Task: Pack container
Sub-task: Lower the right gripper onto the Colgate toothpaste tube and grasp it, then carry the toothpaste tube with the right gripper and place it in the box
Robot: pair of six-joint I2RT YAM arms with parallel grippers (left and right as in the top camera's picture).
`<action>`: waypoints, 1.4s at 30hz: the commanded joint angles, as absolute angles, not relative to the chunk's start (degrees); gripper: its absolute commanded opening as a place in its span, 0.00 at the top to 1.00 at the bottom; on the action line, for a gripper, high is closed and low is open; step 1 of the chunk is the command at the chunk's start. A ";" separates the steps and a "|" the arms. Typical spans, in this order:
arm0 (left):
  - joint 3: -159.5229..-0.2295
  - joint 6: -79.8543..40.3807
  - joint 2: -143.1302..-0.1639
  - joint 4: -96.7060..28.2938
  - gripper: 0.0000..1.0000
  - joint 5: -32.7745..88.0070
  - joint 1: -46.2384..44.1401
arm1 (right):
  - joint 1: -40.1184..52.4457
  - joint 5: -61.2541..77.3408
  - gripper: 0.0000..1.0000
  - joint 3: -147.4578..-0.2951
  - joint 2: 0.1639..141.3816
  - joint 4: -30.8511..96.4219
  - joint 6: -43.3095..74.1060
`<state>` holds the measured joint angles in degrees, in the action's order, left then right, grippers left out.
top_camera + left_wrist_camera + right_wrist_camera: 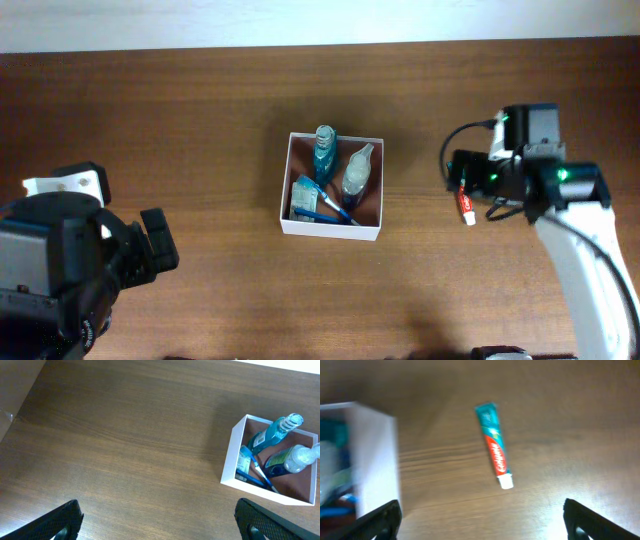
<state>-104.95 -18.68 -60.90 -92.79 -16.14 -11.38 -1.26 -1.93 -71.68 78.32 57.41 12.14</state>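
The container [330, 229] is a square white-walled box with a pinkish-brown floor in the middle of the table. It holds a blue bottle [324, 150], a clear bottle [357, 170] and a blue toothbrush [325, 203]. It also shows in the left wrist view [231, 457] and in the right wrist view [375, 455]. A teal, red and white toothpaste tube [495, 452] lies flat on the table right of the box, partly under my right arm in the overhead view [466, 207]. My right gripper [480, 520] is open and empty above the table just short of the tube, and it shows overhead [452, 172]. My left gripper [160, 522] is open and empty, far left of the box.
The left arm [60, 270] fills the front left corner. A small white plate is mounted on it. The table's far edge [320, 45] meets a pale wall.
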 commanded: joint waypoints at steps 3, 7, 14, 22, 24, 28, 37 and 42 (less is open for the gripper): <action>-105.51 -18.20 -60.77 -92.68 0.01 -16.93 -11.03 | -5.69 -1.63 0.08 -71.79 89.82 56.10 12.19; -105.51 -18.20 -60.77 -92.68 0.01 -16.93 -11.03 | -5.26 1.37 0.09 -71.81 96.88 53.60 7.68; -105.51 -18.20 -60.77 -92.68 0.01 -16.91 -11.03 | -5.32 0.97 0.26 -71.81 105.78 50.50 7.25; -105.54 -18.20 -60.77 -92.68 0.01 -16.93 -11.03 | -5.30 1.04 0.40 -71.79 110.96 49.87 7.27; -105.51 -18.20 -60.77 -92.68 0.01 -16.93 -11.03 | -5.28 1.02 0.41 -71.79 111.98 49.21 7.25; -105.54 -18.20 -60.77 -92.68 0.01 -16.93 -11.03 | -5.28 1.06 0.56 -71.79 112.16 49.17 6.39; -105.51 -18.20 -60.77 -92.68 0.01 -16.93 -11.03 | -5.28 1.52 0.86 -71.26 112.88 50.87 6.42; -105.54 -18.20 -60.77 -92.68 0.01 -16.93 -11.03 | -5.26 2.63 0.94 -71.40 112.77 53.32 6.44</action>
